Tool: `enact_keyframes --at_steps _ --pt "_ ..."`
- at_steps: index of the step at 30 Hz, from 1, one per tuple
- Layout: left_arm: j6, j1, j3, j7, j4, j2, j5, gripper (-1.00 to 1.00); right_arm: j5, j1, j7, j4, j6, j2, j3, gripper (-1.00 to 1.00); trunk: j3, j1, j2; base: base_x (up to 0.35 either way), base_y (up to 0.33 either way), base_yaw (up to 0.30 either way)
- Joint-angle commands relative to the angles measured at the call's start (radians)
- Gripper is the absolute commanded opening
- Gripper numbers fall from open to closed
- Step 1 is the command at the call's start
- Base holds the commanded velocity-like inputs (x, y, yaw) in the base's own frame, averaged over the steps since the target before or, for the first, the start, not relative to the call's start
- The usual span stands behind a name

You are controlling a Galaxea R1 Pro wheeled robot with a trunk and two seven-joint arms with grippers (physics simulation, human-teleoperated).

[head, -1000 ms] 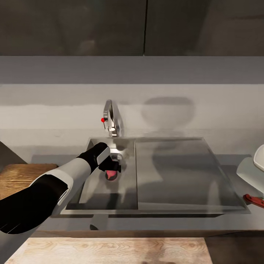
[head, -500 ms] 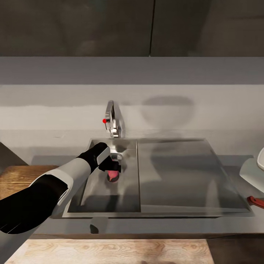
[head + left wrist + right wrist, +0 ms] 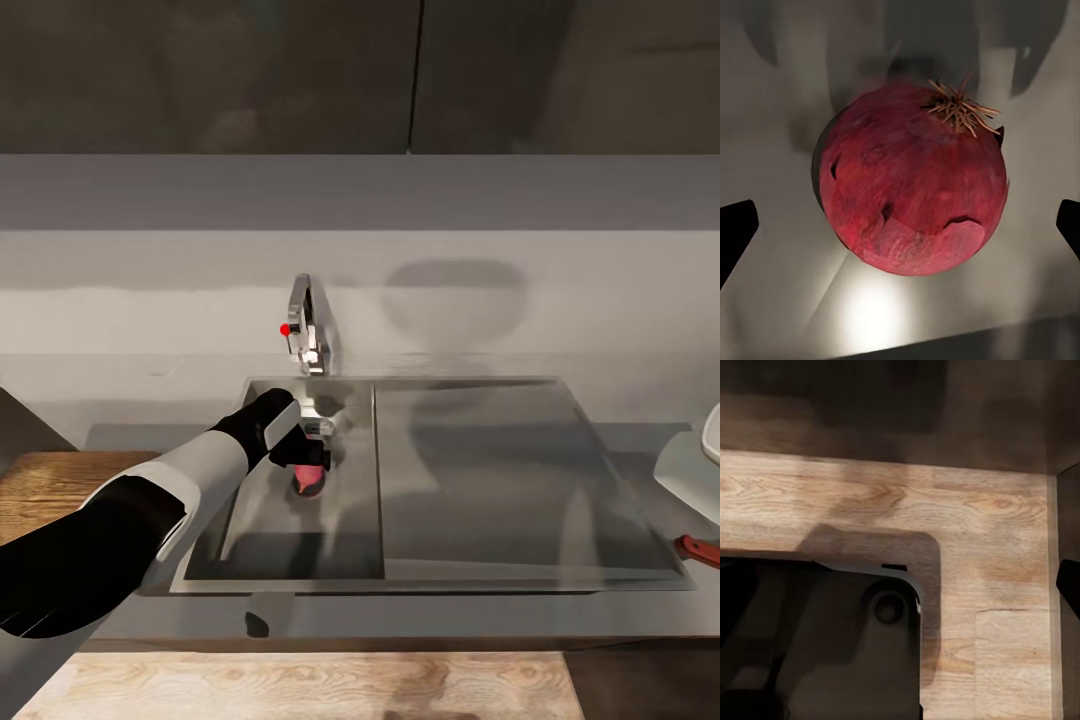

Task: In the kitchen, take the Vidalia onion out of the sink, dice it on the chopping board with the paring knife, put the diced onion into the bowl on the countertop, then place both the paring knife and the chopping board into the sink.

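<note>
As the left tool (image 3: 312, 452) hangs in the sink (image 3: 560, 575) basin, its fingers (image 3: 736, 229) spread wide either side of the Vidalia onion (image 3: 913, 180), not touching it.

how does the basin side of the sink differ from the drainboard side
The basin is the sunken, narrower part; the drainboard is flat, shallow and wider. The basin holds the onion, with the left tool reaching down at it, while the drainboard carries nothing. Both are the same reflective steel, under one rim.
</note>
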Motion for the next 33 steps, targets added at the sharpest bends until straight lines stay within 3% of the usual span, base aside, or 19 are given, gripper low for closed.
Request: enact_keyframes --at_steps 1,33 --pt "0.003 -0.001 -0.005 0.008 -0.001 0.000 0.011 1.00 0.010 0.000 -0.010 -0.002 0.001 0.000 0.002 1.00 -0.002 0.001 -0.002 0.000 0.000 0.000" --pt "0.003 0.001 -0.009 0.009 -0.001 -0.002 0.010 1.00 0.011 0.000 -0.009 -0.001 0.003 -0.004 0.004 1.00 -0.018 0.001 -0.002 0.024 0.000 0.000"
